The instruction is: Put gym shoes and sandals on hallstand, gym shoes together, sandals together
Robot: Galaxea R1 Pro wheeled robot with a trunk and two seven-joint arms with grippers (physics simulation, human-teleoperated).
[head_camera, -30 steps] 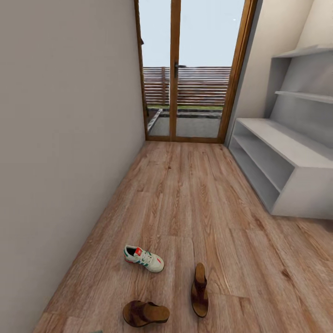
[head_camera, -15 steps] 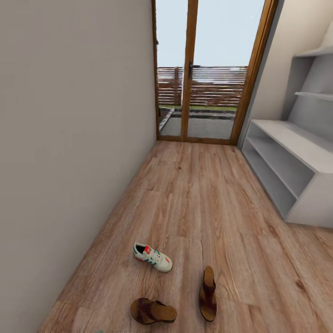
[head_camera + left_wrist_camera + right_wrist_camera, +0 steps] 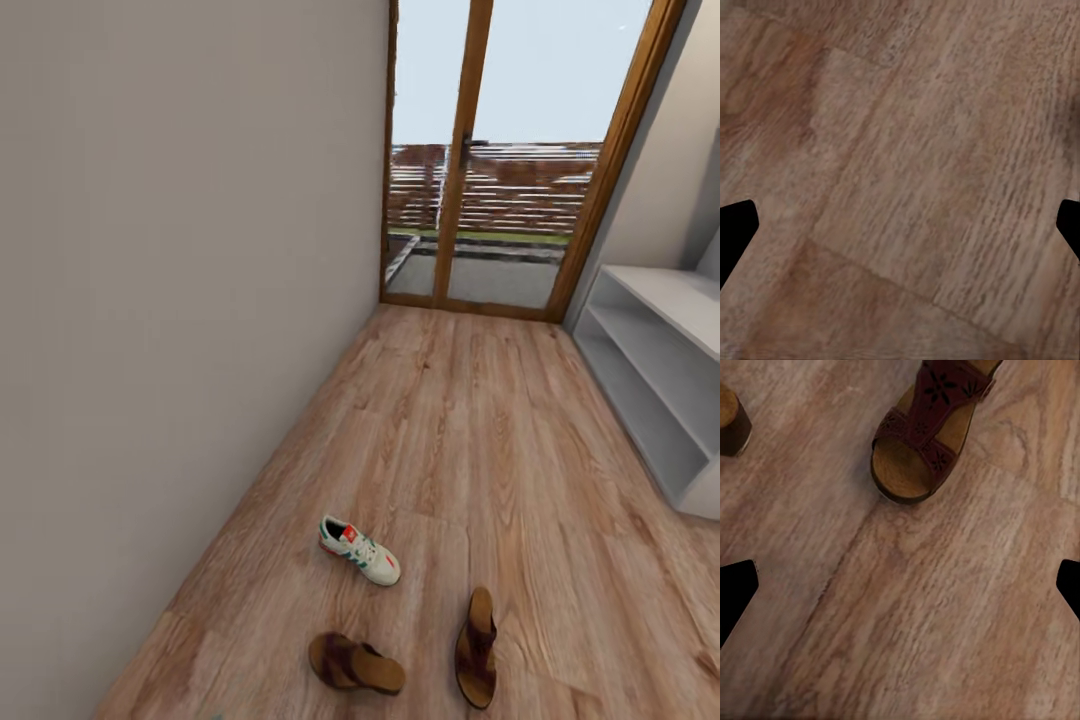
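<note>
We see one gym shoe [image 3: 360, 550] on the corridor floor [image 3: 450, 430], lying upright on its sole. Its long axis runs diagonally: heel toward the wall [image 3: 180, 300] at our left and farther from us, toe nearer us and toward the right. Green stripes and a red tongue label show.

Two sandals sit closer to us than the shoe. The left sandal [image 3: 355, 664] lies just below the shoe in the head view, long axis roughly crosswise, one end toward the left wall and the other toward the right; which end is the toe we cannot tell there. The right sandal [image 3: 476, 647] lies near it but apart, long axis running nearly straight away from us, strap [image 3: 477, 638] across its middle.

In the right wrist view the right sandal [image 3: 930, 427] shows its patterned strap, tan footbed and rounded open toe end; an end of the other sandal [image 3: 733, 420] shows at the frame edge.

The hallstand [image 3: 660, 380] stands along the right side, well apart from all the footwear. Glass doors [image 3: 510, 160] close the far end.

Left gripper [image 3: 900, 225]: dark fingertips [image 3: 736, 225] sit at opposite frame edges, spread wide over bare planks, grasping nothing. Right gripper [image 3: 900, 585]: fingertips [image 3: 736, 585] likewise wide apart, released, over floor near the sandal's toe.
</note>
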